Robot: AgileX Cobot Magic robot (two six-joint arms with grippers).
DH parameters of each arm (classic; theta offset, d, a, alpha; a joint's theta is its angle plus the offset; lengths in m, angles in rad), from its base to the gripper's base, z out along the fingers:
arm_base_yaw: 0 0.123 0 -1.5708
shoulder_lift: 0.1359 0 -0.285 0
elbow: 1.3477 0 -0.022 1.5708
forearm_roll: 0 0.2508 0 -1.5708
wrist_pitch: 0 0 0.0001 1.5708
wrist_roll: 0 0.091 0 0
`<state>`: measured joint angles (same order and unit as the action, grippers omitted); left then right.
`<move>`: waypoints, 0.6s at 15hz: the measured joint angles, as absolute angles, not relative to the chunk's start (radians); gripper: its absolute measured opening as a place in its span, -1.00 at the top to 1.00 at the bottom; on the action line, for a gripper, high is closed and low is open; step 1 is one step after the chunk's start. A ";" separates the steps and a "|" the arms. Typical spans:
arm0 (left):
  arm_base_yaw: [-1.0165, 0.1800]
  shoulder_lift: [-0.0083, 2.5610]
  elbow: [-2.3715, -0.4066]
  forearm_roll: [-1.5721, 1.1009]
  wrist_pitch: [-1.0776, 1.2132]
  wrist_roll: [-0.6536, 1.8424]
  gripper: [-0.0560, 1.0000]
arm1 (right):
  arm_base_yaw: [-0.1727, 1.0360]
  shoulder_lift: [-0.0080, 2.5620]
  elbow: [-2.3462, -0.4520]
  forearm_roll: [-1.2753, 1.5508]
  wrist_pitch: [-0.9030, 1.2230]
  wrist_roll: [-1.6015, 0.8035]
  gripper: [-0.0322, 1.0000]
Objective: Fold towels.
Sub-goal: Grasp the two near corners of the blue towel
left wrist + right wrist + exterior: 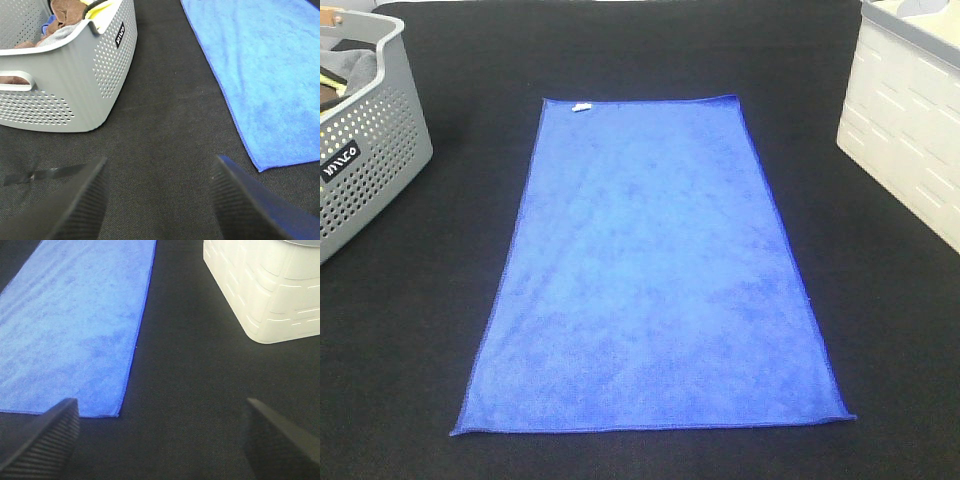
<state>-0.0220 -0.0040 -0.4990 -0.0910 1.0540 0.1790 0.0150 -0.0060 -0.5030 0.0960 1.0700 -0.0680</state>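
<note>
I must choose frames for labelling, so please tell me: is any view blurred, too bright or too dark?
Exterior high: even light, the blue towel sharp, the white crate very bright. Left wrist: the grey basket clear, only the left gripper's fingers soft, close to the lens. Right wrist: the right gripper's fingers soft too, crate bright.

A: What's on the black table (440, 300)?
B: A blue towel (655, 280) spread flat in the middle, tag (582, 107) at its far edge; a grey perforated basket (375, 150) far left, a white crate (910, 130) far right.
</note>
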 joint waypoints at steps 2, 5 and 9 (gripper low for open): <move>-0.022 -0.004 -0.499 -0.091 1.054 0.179 -0.20 | 0.015 -0.006 -0.503 0.096 1.070 -0.068 -0.66; -0.022 -0.004 -0.499 -0.091 1.054 0.179 -0.20 | 0.015 -0.006 -0.503 0.096 1.070 -0.068 -0.66; -0.022 -0.004 -0.499 -0.091 1.054 0.179 -0.20 | 0.015 -0.006 -0.503 0.096 1.070 -0.068 -0.66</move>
<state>-0.0220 -0.0040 -0.4990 -0.0910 1.0540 0.1790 0.0150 -0.0060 -0.5030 0.0960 1.0700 -0.0680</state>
